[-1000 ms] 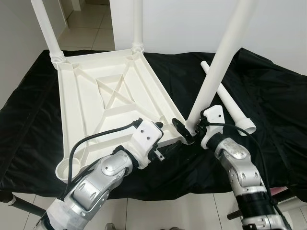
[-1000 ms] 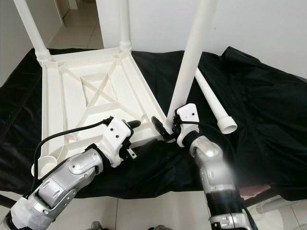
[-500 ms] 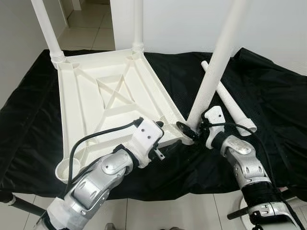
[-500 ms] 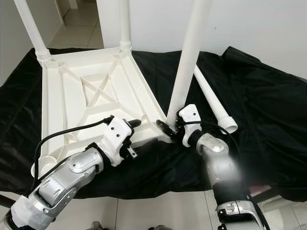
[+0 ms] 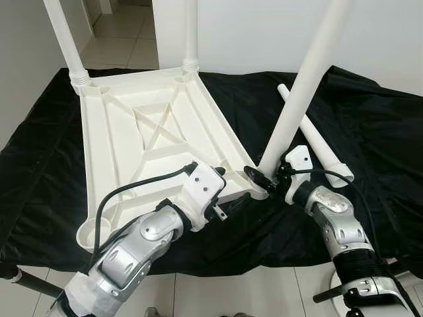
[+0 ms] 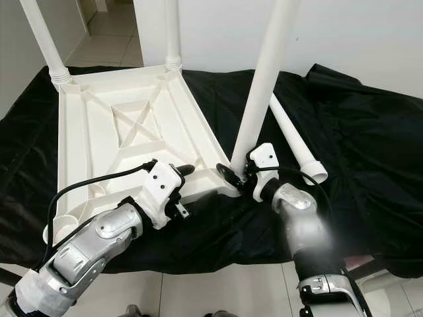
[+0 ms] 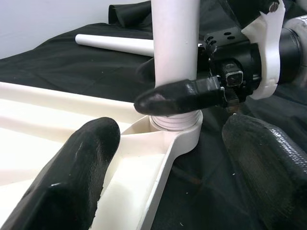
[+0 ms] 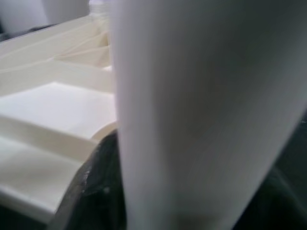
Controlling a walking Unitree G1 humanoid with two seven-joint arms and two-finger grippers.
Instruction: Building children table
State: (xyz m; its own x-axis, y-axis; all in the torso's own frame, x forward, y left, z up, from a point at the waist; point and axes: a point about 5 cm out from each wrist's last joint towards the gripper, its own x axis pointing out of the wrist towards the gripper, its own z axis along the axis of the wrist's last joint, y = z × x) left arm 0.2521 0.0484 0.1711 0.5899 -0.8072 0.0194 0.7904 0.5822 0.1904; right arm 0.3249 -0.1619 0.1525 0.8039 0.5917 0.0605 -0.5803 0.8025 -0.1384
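I see the upturned white table top [image 5: 145,139] at centre-left of the frame on the black-covered counter [image 5: 370,132]. My right gripper [image 5: 263,179] has its jaws clamped on the leaning table leg [image 5: 301,92] at the near corner socket. My left gripper [image 7: 163,158] rests beside it, jaws wide.

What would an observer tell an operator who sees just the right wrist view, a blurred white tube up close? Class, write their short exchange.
Observer: That tube is a table leg, held low by the right gripper.
Operator: Is it seated?
Observer: Its threaded end sits in the near right socket of the tabletop.
Operator: Where's the left gripper?
Observer: The left gripper is open beside that socket, touching nothing.
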